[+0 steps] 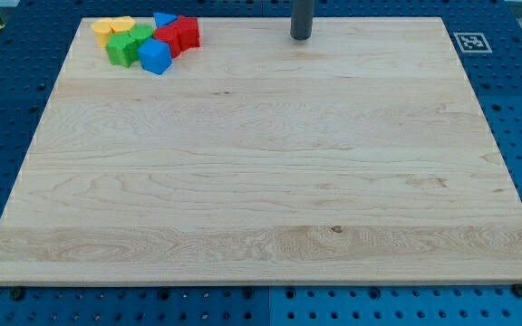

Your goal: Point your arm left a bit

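Blue pegboard surrounds a pale wooden tabletop that fills most of the view, and a small black-and-white marker tag sits on the pegboard just off the far right corner. I carry no hand, only a straight dark rod, so there is nothing to spread or pinch. My tip rests near the far edge of the tabletop, a little right of its middle, with bare wood all around it. All the blocks are bunched in the far left corner, well apart from my tip. There, two yellow blocks lie nearest the corner, with green blocks just beside them. A blue cube-like block sits at the near side of the bunch, a smaller blue block at the far side, and red blocks form the end closest to my tip.
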`<state>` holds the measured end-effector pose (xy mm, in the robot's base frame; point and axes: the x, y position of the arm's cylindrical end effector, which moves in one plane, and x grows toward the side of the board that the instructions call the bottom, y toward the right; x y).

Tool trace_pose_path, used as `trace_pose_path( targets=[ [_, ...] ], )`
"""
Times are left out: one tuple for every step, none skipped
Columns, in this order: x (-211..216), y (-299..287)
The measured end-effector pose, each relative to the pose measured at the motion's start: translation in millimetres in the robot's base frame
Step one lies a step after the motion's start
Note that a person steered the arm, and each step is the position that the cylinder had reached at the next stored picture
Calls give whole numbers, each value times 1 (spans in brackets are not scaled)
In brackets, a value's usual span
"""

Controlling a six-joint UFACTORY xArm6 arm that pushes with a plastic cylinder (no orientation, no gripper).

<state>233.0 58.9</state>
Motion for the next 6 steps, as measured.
trace_pose_path(
  targets=[
    [0, 0],
    [-3, -2],
    [-15, -58],
    [-26, -124],
    [-26, -126],
    [-41, -136]
  ],
)
